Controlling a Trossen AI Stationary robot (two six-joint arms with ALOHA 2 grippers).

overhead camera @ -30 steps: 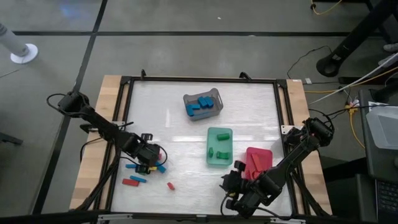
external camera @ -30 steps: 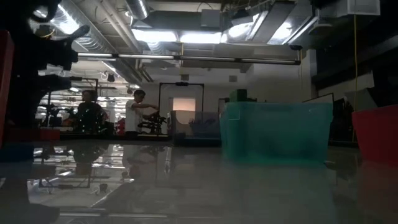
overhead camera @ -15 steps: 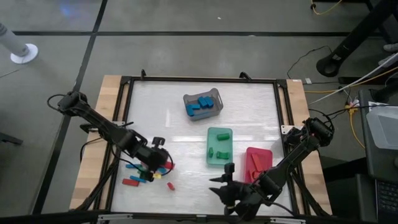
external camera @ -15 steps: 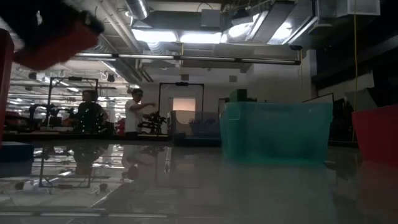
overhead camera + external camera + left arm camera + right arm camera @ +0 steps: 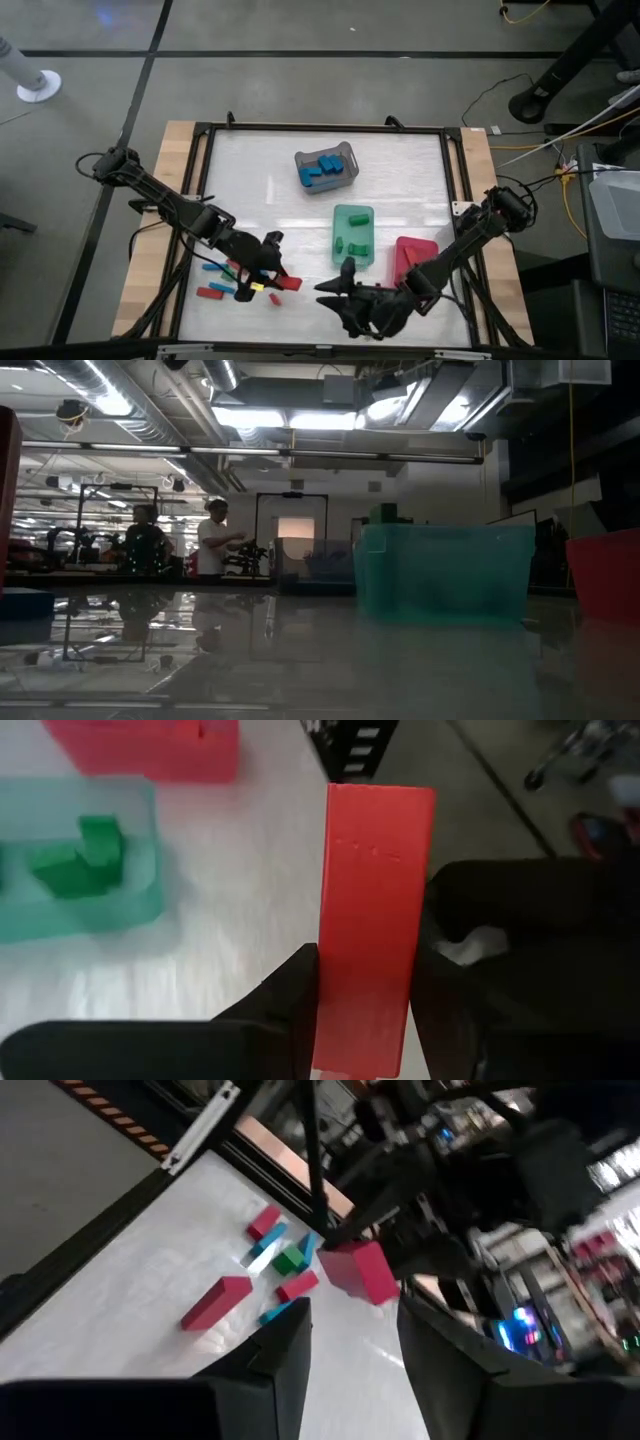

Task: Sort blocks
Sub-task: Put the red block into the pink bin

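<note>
A long red rectangular block [image 5: 372,920] is clamped between the left gripper [image 5: 272,278]'s fingers, above the white surface [image 5: 280,180] near the loose pile. The right gripper [image 5: 335,292] reaches toward it, fingers parted and empty. Sorting looks partly done: blue blocks [image 5: 322,168] fill the grey basket [image 5: 349,153], green blocks [image 5: 353,243] sit in the green tray [image 5: 353,211], and the red tray [image 5: 421,243] has some. Several mixed blocks [image 5: 215,291] remain.

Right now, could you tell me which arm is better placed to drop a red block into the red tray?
Right: it is beside the red tray, while the left, which grips a red block, is far from it; the right end effector is open.
</note>
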